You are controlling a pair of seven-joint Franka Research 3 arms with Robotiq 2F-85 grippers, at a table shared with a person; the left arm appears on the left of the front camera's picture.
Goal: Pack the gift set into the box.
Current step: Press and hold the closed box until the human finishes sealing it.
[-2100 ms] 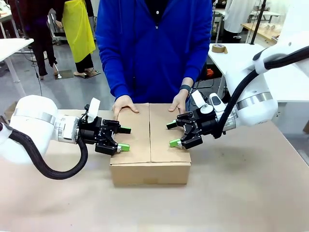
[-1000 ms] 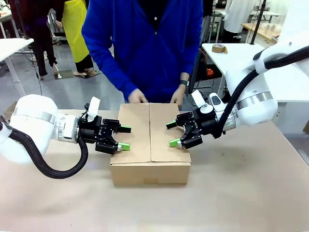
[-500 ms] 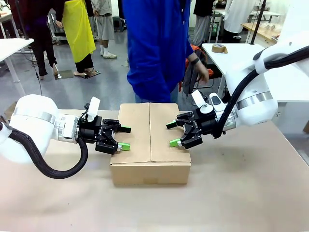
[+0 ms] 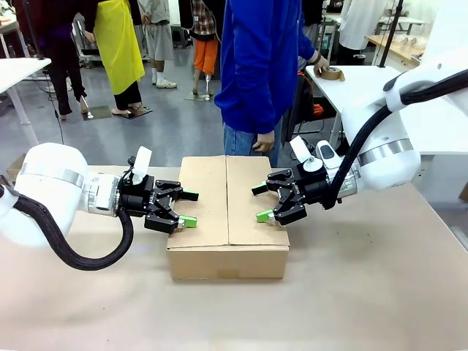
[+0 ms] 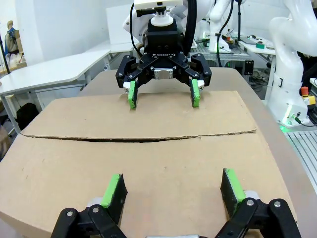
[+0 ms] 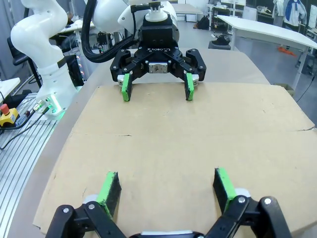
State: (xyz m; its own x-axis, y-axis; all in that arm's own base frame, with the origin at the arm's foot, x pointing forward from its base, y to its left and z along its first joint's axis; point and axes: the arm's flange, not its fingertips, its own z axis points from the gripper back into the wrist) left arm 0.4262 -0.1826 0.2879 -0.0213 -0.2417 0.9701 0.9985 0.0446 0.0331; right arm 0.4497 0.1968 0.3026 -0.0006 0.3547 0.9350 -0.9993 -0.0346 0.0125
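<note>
The table (image 4: pixel 380 292) is a broad, matte tan surface, smooth and bare around the middle. On it sits the box (image 4: pixel 227 212), a shallow rectangular carton of brown corrugated cardboard, its two top flaps folded flat and meeting along a slightly ragged seam that runs down the centre away from the robot. Its front wall is plain, the corners a little soft.

Beyond the far edge a person in a bright blue top (image 4: pixel 259 58) stands turned sideways, one hand (image 4: pixel 320 66) reaching toward a roll of tape (image 4: pixel 333 73) on the white side table.

Both white arms come in low from either side, rounded and glossy, trailing ribbed black cables. The left gripper (image 4: pixel 186 208) hovers over the box's left flap, its black jaws spread wide, the green pads well apart with nothing between them. The right gripper (image 4: pixel 262 202) mirrors it over the right flap, likewise spread and empty. From each wrist camera the two face one another across the closed cardboard top, fingers pointing inward
</note>
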